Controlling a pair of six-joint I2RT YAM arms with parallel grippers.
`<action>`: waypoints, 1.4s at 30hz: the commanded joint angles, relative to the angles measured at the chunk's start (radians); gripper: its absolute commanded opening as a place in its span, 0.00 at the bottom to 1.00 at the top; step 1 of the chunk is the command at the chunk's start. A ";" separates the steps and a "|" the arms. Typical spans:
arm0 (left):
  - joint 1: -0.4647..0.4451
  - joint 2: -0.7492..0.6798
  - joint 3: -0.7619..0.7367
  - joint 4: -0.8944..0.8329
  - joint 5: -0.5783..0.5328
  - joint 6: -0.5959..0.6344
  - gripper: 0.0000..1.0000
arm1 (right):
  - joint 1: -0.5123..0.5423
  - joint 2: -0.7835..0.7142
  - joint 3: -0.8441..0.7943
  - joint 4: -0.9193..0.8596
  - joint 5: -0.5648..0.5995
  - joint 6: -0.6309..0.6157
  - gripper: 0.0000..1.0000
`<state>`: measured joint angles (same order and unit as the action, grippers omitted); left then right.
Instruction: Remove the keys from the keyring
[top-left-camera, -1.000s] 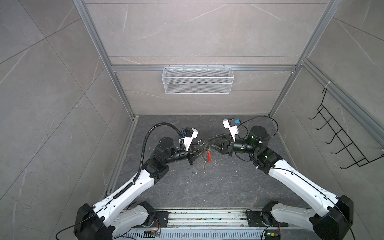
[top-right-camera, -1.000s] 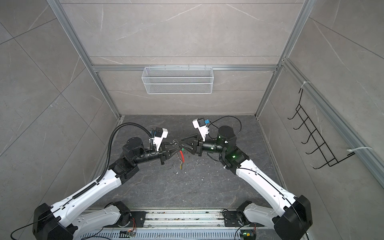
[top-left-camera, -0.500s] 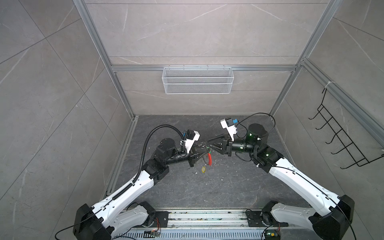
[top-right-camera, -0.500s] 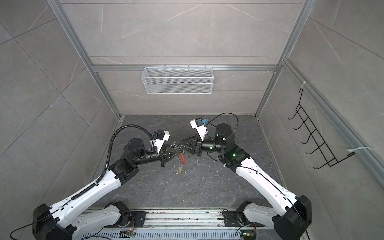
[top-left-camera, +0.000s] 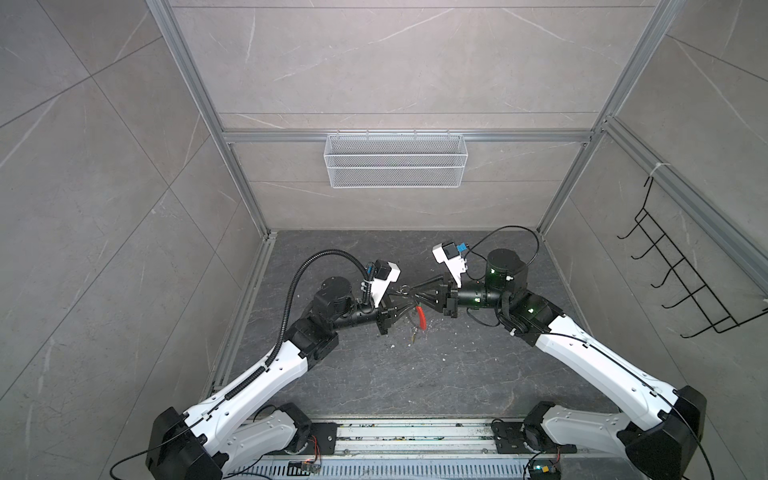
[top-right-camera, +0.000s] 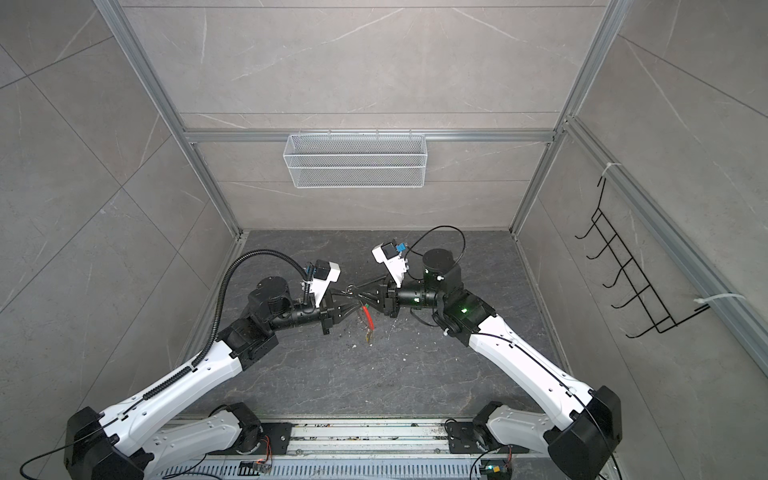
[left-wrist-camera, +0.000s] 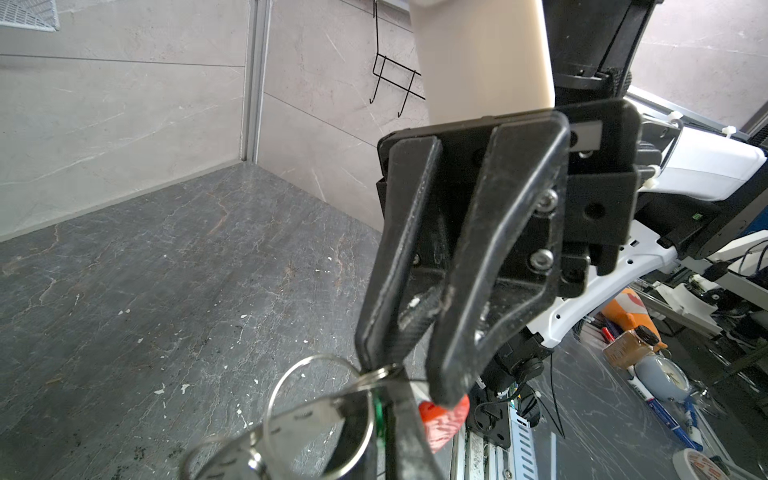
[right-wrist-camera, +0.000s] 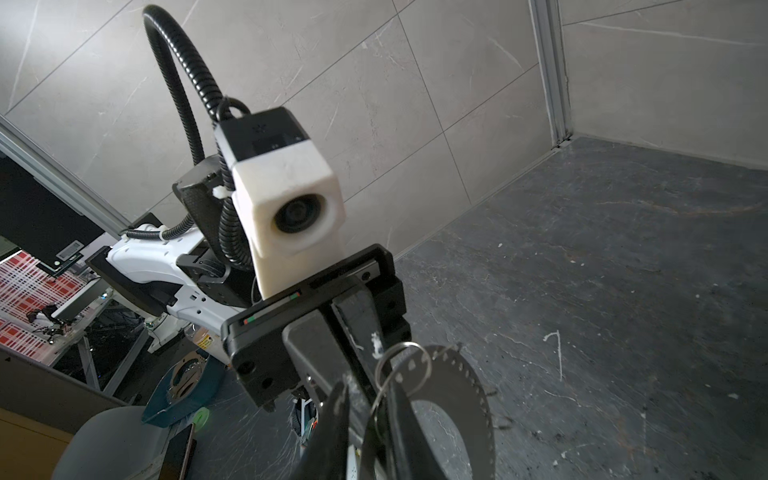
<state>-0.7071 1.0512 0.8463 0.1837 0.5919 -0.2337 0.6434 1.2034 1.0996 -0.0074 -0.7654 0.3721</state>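
We see the left gripper (top-left-camera: 406, 308) clenched on the keyring (right-wrist-camera: 478, 399), above the middle of the dark floor (top-left-camera: 457, 374). The red sleeve (top-left-camera: 421, 318) hangs at six o'clock from its tips. The yellow key (top-left-camera: 414, 340) is lower again at six; whether it dangles or lies down we cannot tell. The right gripper (top-left-camera: 417, 292) meets it from three o'clock, jaws narrowly apart around a small silver ring (right-wrist-camera: 401, 365); we cannot tell if they pinch it. A sliver of the green key (left-wrist-camera: 377, 409) shows beside the left gripper's finger.

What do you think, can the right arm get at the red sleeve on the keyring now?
Probably yes: the red sleeve hangs uncovered close beside the right tool, with nothing between them.
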 joint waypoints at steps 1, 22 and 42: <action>-0.002 -0.035 0.027 0.049 -0.007 0.021 0.00 | 0.007 -0.004 0.016 -0.035 0.035 -0.027 0.19; -0.004 -0.053 0.036 0.008 -0.018 0.003 0.08 | 0.015 -0.037 0.016 -0.040 0.118 -0.035 0.00; 0.003 -0.141 -0.071 0.000 -0.183 -0.242 0.33 | 0.014 -0.073 -0.021 -0.030 0.195 -0.045 0.00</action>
<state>-0.7071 0.9173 0.7586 0.1646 0.4778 -0.4095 0.6563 1.1500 1.0954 -0.0418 -0.5869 0.3431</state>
